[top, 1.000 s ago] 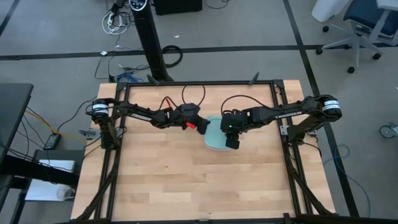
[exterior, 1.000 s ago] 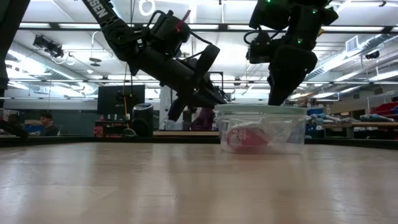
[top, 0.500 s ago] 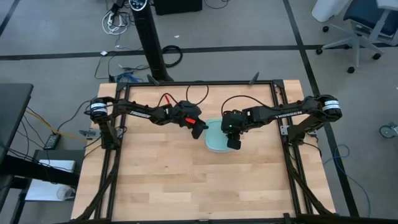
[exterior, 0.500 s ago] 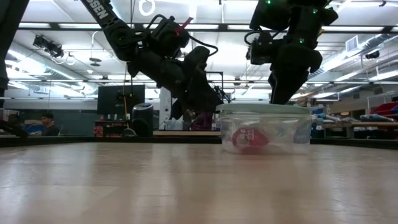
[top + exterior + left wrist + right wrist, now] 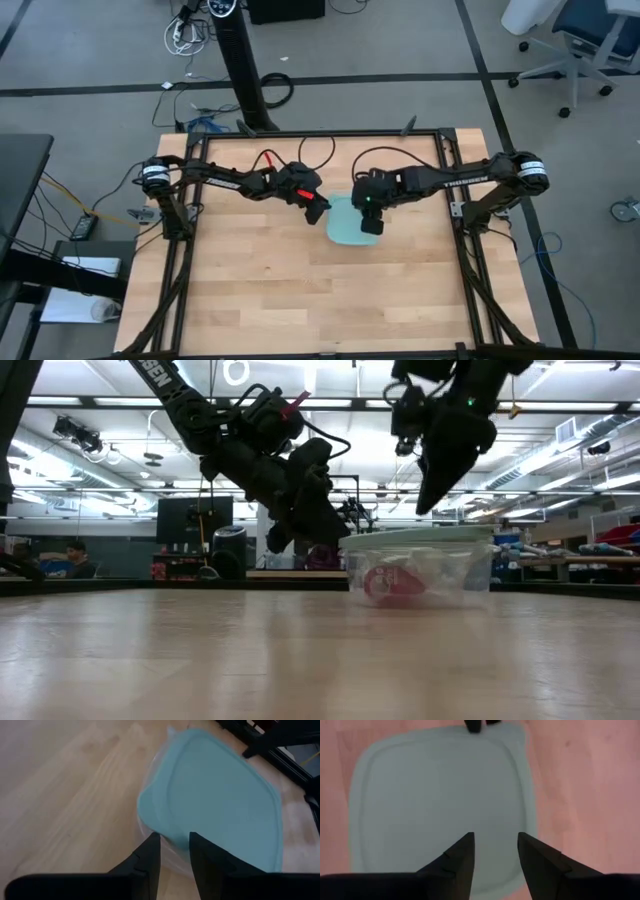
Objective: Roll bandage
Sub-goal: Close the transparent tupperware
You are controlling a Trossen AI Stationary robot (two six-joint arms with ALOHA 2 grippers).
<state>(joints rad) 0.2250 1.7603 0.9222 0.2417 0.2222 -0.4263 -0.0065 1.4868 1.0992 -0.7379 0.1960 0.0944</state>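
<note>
Lifted clear, right gripper (image 5: 420, 510) hovers, jaws spread; left gripper's (image 5: 172, 852) jaws parted beside one lidded container (image 5: 343, 222); one bandage (image 5: 392, 582) inside.

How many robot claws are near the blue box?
2. The left gripper is at the left edge of the lidded container, fingers apart, holding nothing. The right gripper hovers above the lid, open too.

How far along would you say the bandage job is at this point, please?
Nearly finished, it seems. Done: the bandage sits as a red roll inside the clear container, with the light-blue lid on top. In hand: nothing; the left end effector is at the lid's edge, the right end effector above it, both open. Left: probably just withdrawing the arms.
</note>
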